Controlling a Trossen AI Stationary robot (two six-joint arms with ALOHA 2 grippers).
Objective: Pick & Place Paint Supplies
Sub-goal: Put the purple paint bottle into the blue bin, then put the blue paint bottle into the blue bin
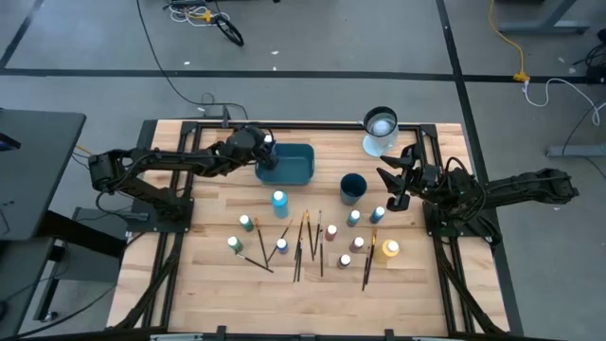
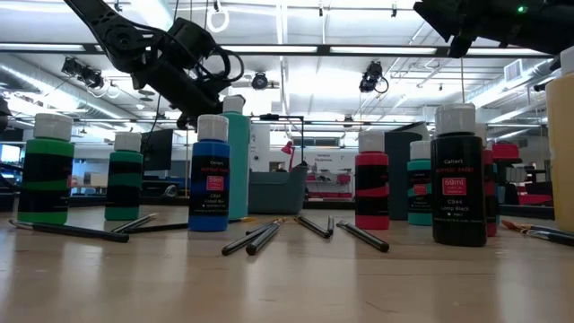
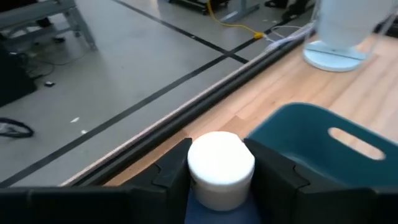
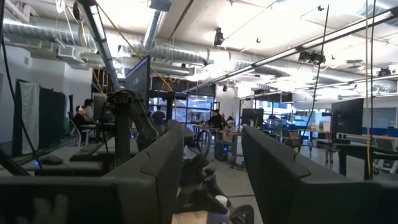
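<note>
My left gripper (image 1: 266, 152) is at the left rim of the teal tray (image 1: 295, 170), shut on a white-capped paint bottle (image 3: 221, 165) with a blue body. The tray's wall (image 3: 311, 134) shows just beyond the fingers. My right gripper (image 1: 393, 182) hovers open beside the dark blue cup (image 1: 353, 187), pointing upward, with nothing between its fingers (image 4: 155, 168). Several paint bottles stand on the table, among them a blue one (image 1: 279, 199) and a yellow one (image 1: 390, 249). Thin dark brushes (image 1: 305, 242) lie flat among them. My left gripper has the bottle between its two fingers, which stand against opposite sides of the white cap (image 3: 194, 168). The fingers come from the table's left, slanting a little downward. The bottle stands upright in the hold, lifted clear of the table, next to the tray's rim.
A white round container (image 1: 381, 128) stands at the far edge, right of the tray. A black frame borders the table (image 1: 189, 284). Bottles and brushes (image 2: 260, 235) crowd the middle and near part of the tabletop.
</note>
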